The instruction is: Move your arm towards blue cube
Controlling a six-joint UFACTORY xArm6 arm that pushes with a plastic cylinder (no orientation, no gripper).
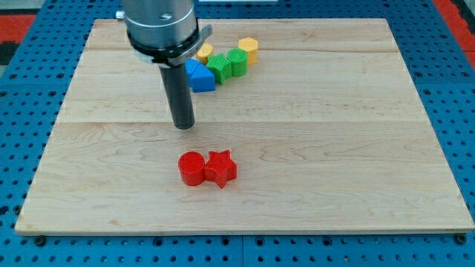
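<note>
On the view's left side, only the bare wooden board (pixel 89 148) is seen, lying on a blue table (pixel 22 89) full of small holes.

A little further right, my tip (pixel 183 126) is found on the board, below the big grey arm (pixel 159 26) that comes down from the view's top. No gripper is carried, so nothing can be spread or pressed together; only a straight dark rod is held down, and nothing is touched by it.

Just below my tip, but apart from it, a red round block (pixel 191 168) is seen. A red star (pixel 221 167) is pressed against its right side. Both are well away from the goal.

Up and just to the right of the rod, the blue block (pixel 200 76) is found. It is the thing named in the task. Its left edge is partly hidden by the rod, so its shape is not fully made out. It sits near the view's top, at the left end of a short row. A yellow block (pixel 205 53) is tucked behind it. A green star (pixel 219 67), a green block (pixel 237 61) and a yellow block with flat sides (pixel 248 50) are lined up after it, going up and right.

The step in hand is judged to be the approach, and it looks nearly done. For the next move, a short slide toward the view's top and a bit right is called for. The red blocks should be left alone.
</note>
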